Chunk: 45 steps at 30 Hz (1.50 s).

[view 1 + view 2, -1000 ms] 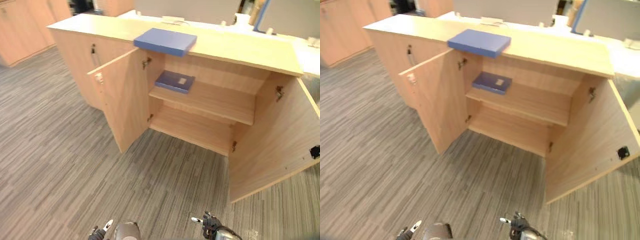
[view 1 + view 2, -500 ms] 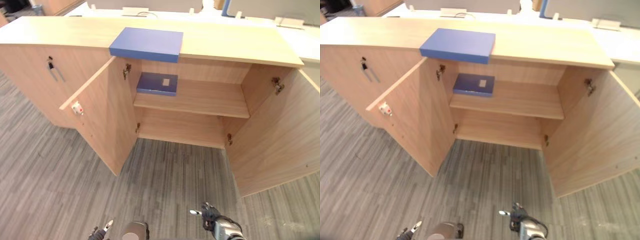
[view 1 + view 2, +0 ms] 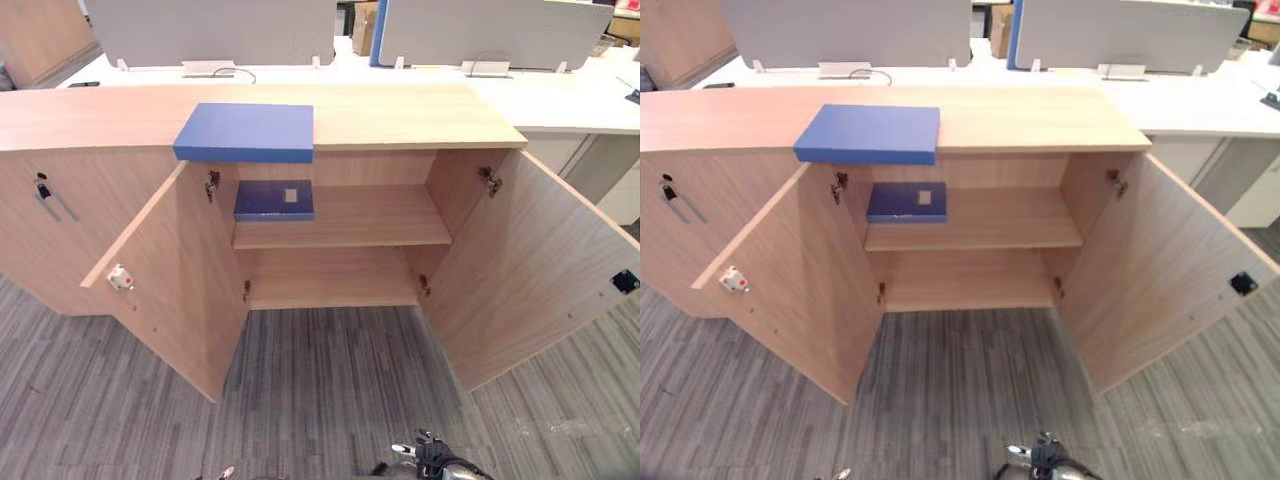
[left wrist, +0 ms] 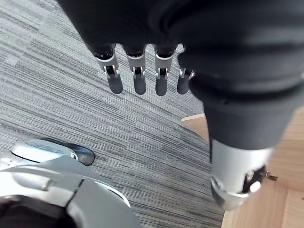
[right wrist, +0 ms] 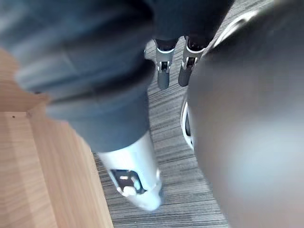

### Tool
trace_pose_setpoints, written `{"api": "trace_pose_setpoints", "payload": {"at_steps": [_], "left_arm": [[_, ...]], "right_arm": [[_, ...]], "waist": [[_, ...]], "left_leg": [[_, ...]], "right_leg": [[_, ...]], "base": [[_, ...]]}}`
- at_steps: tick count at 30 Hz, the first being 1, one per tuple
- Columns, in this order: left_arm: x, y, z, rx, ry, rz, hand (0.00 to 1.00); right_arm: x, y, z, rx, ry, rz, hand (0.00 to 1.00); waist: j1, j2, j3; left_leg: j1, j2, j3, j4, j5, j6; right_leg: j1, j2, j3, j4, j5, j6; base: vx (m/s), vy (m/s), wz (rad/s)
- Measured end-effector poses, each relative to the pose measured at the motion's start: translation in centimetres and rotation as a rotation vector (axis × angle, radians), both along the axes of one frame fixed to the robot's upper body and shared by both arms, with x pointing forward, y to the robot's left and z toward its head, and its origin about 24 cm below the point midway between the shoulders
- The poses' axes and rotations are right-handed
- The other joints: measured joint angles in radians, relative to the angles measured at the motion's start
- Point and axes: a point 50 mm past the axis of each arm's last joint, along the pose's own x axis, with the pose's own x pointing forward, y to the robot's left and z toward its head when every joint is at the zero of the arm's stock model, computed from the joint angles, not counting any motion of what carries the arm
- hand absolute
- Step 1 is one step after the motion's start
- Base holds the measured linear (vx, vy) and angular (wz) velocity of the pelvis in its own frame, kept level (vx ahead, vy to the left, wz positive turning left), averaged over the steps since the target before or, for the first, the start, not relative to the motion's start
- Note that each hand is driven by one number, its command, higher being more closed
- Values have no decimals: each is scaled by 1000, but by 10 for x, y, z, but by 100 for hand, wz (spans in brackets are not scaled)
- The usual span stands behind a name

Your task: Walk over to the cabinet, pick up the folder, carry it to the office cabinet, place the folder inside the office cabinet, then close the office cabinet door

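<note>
Facing the cabinet [image 3: 420, 115], left hand [image 4: 137, 80] and right hand [image 5: 164, 71] hang open-fingered; a clumsy grab could tip its overhanging blue folder [image 3: 247, 131] off.

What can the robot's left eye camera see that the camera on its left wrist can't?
Left eye view: the whole cabinet with both doors swung open, a blue folder lying on its top and a darker folder on the upper shelf. Left wrist view: the left robot hand up close, fingers straight, holding nothing. Both: grey striped carpet and pale wood.
</note>
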Motion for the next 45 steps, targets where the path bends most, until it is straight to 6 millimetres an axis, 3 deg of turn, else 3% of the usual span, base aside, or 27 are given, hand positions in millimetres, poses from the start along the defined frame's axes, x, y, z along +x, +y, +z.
{"api": "trace_pose_setpoints", "payload": {"at_steps": [2,4,9,11,12,15,16,17,20,21,22,24,25,28,30,32,35,38,40,42,43,44,45], "left_arm": [[1,2,1,4,-12,26,0],[1,-5,0,-13,-30,68,0],[2,-4,2,-9,-47,99,0],[5,-2,3,-6,-68,120,0],[8,-3,4,-9,-87,137,0],[12,-2,6,-8,-109,147,0],[12,-3,6,-8,-110,136,0],[14,-3,6,-9,-114,132,0],[21,-1,8,4,-130,107,0],[22,-1,8,6,-130,98,0],[23,1,9,9,-134,95,0],[22,0,8,7,-128,93,0],[24,4,9,19,-128,81,0],[21,7,8,29,-108,60,0],[18,8,7,35,-85,35,0],[14,8,6,36,-63,6,0],[8,2,4,24,-35,-43,0],[4,2,3,23,-14,-103,0],[6,1,3,29,-6,-169,0],[10,0,3,35,-5,-232,0],[13,1,4,41,-12,-258,0],[15,2,5,43,-17,-268,0],[21,5,7,48,-42,-283,0]], "right_arm": [[0,4,0,6,-18,-2,0],[0,0,1,2,-20,-16,0],[-14,-1,-2,15,7,-80,0],[-15,2,-3,24,11,-79,0],[-14,3,-3,24,7,-77,0],[-14,6,-3,28,12,-61,0],[-13,8,-3,30,14,-47,0],[-11,8,-3,30,11,-46,0],[1,11,0,35,-8,-31,0],[5,11,0,33,-15,-25,0],[6,12,1,31,-16,-22,0],[7,11,1,28,-19,-20,0],[10,15,1,39,-24,-13,0],[18,24,3,61,-42,-10,0],[17,25,2,65,-40,-8,0],[16,22,2,63,-37,-13,0],[-2,10,-2,40,19,-20,0],[-16,9,-6,33,61,-17,0],[-14,9,-5,29,56,-1,0],[-11,10,-5,24,49,15,0],[-12,10,-5,23,50,17,0],[-12,11,-5,23,52,22,0],[-13,13,-5,22,56,45,0]], "waist": [[-10,-23,3],[-7,-2,-3],[-15,1,-9],[-15,-1,-19],[-11,2,-23],[7,-1,-22],[12,-4,-20],[19,-5,-21],[37,-12,-17],[38,-15,-13],[43,-29,-9],[43,-28,-10],[41,-39,-7],[42,-50,-9],[49,-59,-24],[50,-52,-34],[51,-14,-50],[29,-21,-68],[17,-17,-70],[0,-11,-65],[-4,-13,-64],[-6,-19,-62],[-7,-48,-55]], "left_leg": [[6,-14,-53,11,-29,-13],[0,24,-95,15,-52,-44],[-4,132,-166,74,-91,-101],[-117,164,-167,339,-142,-181],[-228,180,-161,574,-151,-198],[-371,214,-102,903,-152,-194],[-407,215,-62,914,-163,-158],[-421,214,-40,894,-168,-140],[-460,177,-18,597,-169,-94],[-459,155,-33,443,-130,-78],[-444,118,-36,333,-12,-83],[-415,91,-33,263,106,-85],[-395,61,-16,247,106,-55],[-358,36,16,238,88,-28],[-312,7,36,210,82,-20],[-271,-17,55,178,74,-8],[-168,-42,68,86,71,-1],[-107,-78,73,13,66,30],[-105,-72,70,0,70,38],[-104,-44,53,2,74,33],[-105,-32,39,7,79,26],[-105,-35,30,9,81,19],[-102,-53,15,-1,86,6]], "right_leg": [[-3,3,44,-48,96,-29],[2,37,1,-50,52,-51],[98,146,-90,-127,5,-73],[153,194,-107,-190,3,-75],[176,217,-111,-216,6,-79],[267,249,-107,-263,9,-84],[296,248,-99,-283,13,-77],[306,246,-90,-292,16,-73],[335,214,-49,-330,32,-46],[346,187,-36,-331,29,-31],[363,137,-18,-334,30,-3],[378,112,0,-349,39,24],[379,81,26,-367,72,34],[385,48,105,-379,156,66],[392,9,122,-369,167,80],[389,-27,145,-342,170,86],[311,-103,157,-119,168,87],[229,-209,89,100,139,43],[207,-188,93,91,72,70],[195,-97,141,7,9,83],[185,-36,193,-71,8,85],[185,-21,209,-110,19,78],[185,-20,211,-163,46,81]], "base": [[111,-307,72],[162,-243,48],[204,-279,35],[176,-145,22],[162,-77,4],[197,-37,-14],[149,-10,-18],[160,43,-33],[271,163,-41],[350,296,-29],[322,289,-25],[371,318,-14],[379,330,-8],[304,320,-20],[231,207,-45],[163,135,-53],[110,161,-43],[75,137,-15],[37,28,-7],[-5,-71,20],[-33,-116,31],[-59,-151,41],[-58,-155,26]]}}
